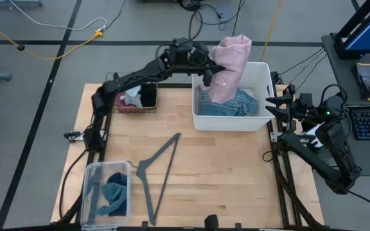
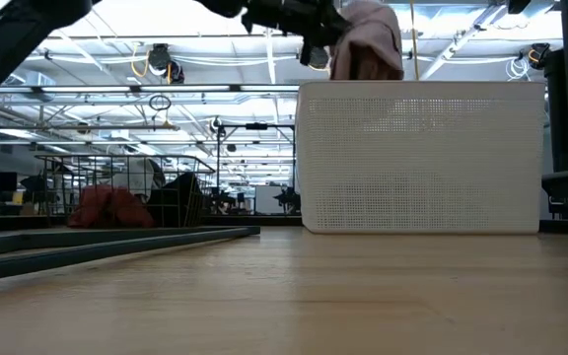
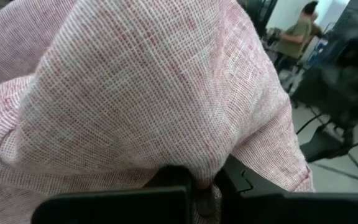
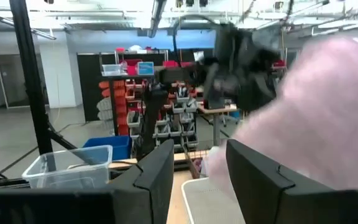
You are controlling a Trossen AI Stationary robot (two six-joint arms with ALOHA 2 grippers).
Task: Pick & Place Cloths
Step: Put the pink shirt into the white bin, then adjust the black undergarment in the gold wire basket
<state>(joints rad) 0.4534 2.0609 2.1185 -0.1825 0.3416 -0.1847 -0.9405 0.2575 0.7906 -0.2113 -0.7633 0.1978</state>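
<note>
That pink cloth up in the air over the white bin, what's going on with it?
The left end effector is shut on the pink shirt and holds it above the white bin, its lower part hanging down onto the blue towel already inside. The right end effector waits open at the table's right edge, holding nothing. A grey hanger lies on the table, and a clear tub at the near left holds teal cloths.
</note>
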